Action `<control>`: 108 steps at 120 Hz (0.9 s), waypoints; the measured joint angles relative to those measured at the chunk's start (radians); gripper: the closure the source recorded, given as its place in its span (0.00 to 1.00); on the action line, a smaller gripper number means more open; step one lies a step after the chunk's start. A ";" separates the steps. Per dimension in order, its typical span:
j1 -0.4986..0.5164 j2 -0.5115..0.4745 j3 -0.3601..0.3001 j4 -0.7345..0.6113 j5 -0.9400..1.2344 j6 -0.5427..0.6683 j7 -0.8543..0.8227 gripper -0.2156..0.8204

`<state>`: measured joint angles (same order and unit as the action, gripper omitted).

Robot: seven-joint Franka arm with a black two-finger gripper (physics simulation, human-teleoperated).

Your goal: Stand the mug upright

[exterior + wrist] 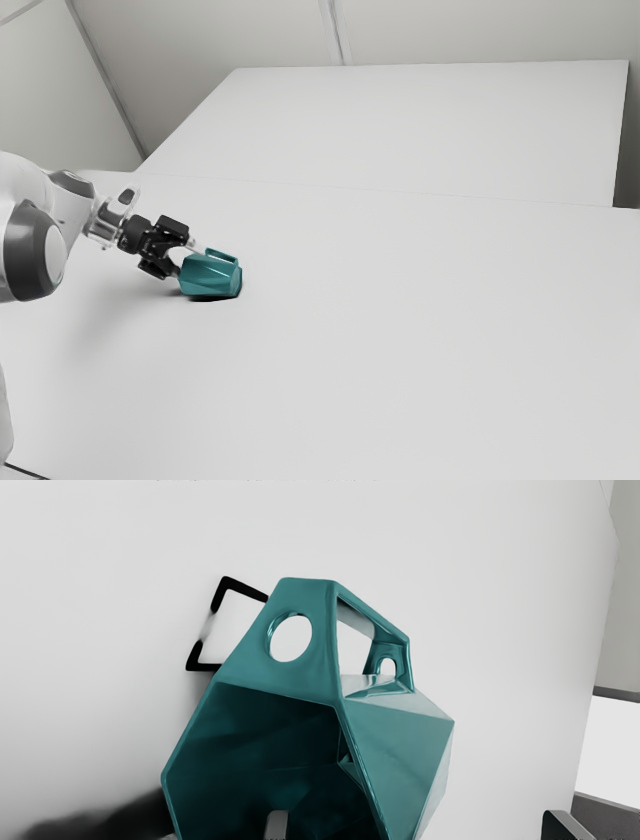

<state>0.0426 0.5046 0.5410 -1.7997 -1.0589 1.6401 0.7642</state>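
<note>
Mug on its side, with arm in attendance. The mug [210,274] lies on the table [400,330], its mouth [270,750] turned toward the gripper [416,820] and its base toward the exterior view's right; the handle [305,595] stands on the upper side, clear of the tabletop. The two fingers are apart: one finger [277,826] overlaps the mouth, the other finger [565,826] stands outside the body with a gap beside it, so that a side wall comes between them—an arrangement suited to pinching the wall rather than spanning the whole body. How deep the first finger reaches cannot be told. Upright posture is not attained; it would call for a firm hold on the wall, then a turn bringing the mouth upward—a thin grip might let the mug swivel.
</note>
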 joint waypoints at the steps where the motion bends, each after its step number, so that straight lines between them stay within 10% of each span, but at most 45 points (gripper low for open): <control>1: 0.000 0.000 0.000 0.000 -0.001 -0.001 0.002 0.30; 58: -0.008 0.027 -0.001 0.002 -0.046 -0.015 0.080 0.78; 108: -0.008 0.008 -0.001 0.003 -0.072 -0.015 0.113 0.93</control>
<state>0.0350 0.5128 0.5399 -1.7964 -1.1313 1.6253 0.8770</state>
